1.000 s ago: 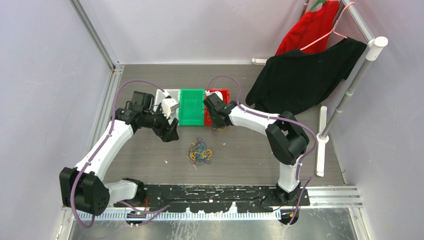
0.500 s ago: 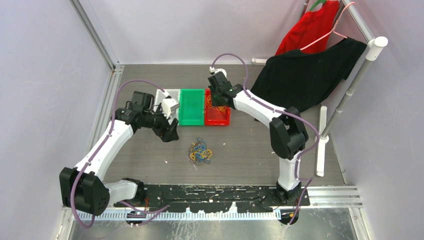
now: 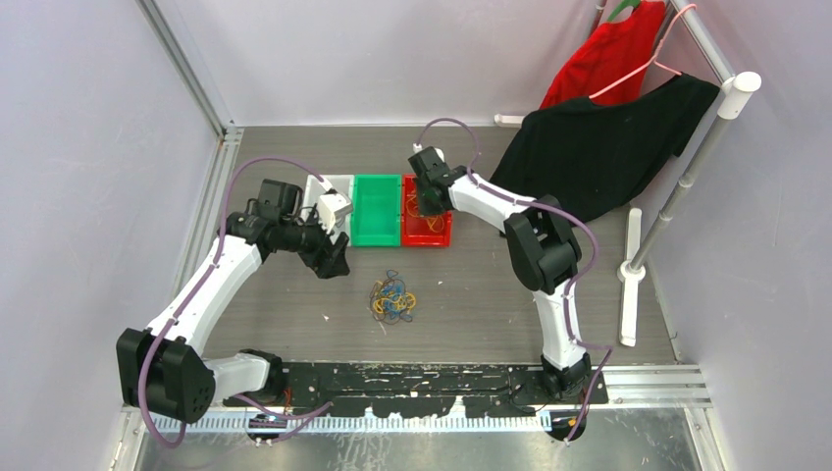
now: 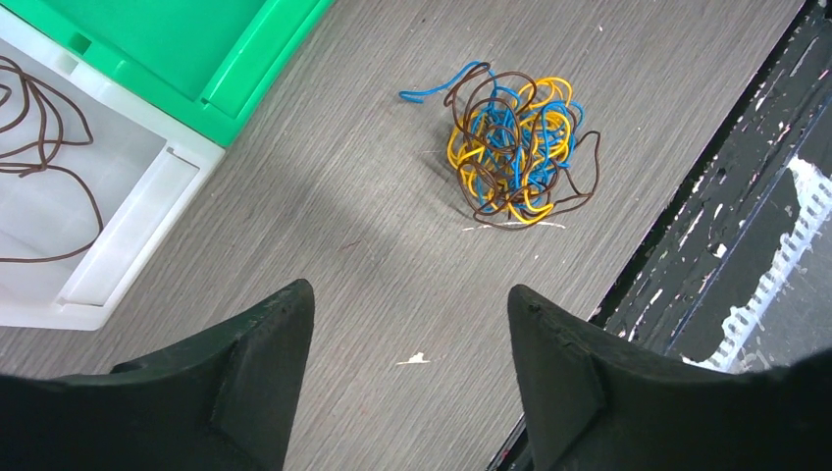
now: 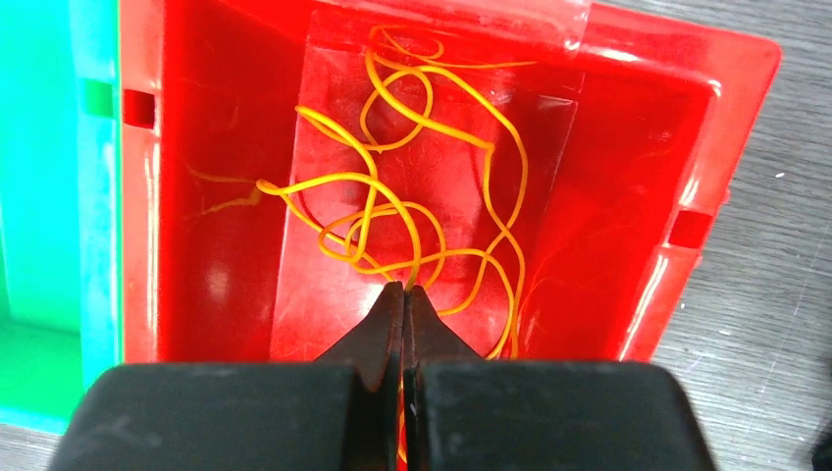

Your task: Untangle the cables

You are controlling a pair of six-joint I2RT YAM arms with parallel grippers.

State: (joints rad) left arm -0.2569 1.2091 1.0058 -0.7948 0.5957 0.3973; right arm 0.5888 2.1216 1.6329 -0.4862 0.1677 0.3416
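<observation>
A tangled ball of orange-yellow, brown and blue cables (image 3: 392,297) lies on the table, also in the left wrist view (image 4: 515,147). My left gripper (image 3: 337,261) (image 4: 407,294) is open and empty, hovering to the left of the ball. My right gripper (image 3: 425,201) (image 5: 404,288) is shut on an orange-yellow cable (image 5: 412,211), whose loops lie inside the red bin (image 5: 216,177) (image 3: 442,234). A brown cable (image 4: 39,128) lies in the white bin (image 4: 137,226) (image 3: 316,184).
A green bin (image 3: 376,208) (image 4: 255,59) stands between the white and red bins. A black garment (image 3: 598,147) and a red one (image 3: 613,49) hang on a rack (image 3: 687,162) at the back right. The black base rail (image 3: 412,378) runs along the near edge.
My right gripper has moved from the red bin's front edge back over the bin, with the orange-yellow cable now lying inside it. The left arm has not moved.
</observation>
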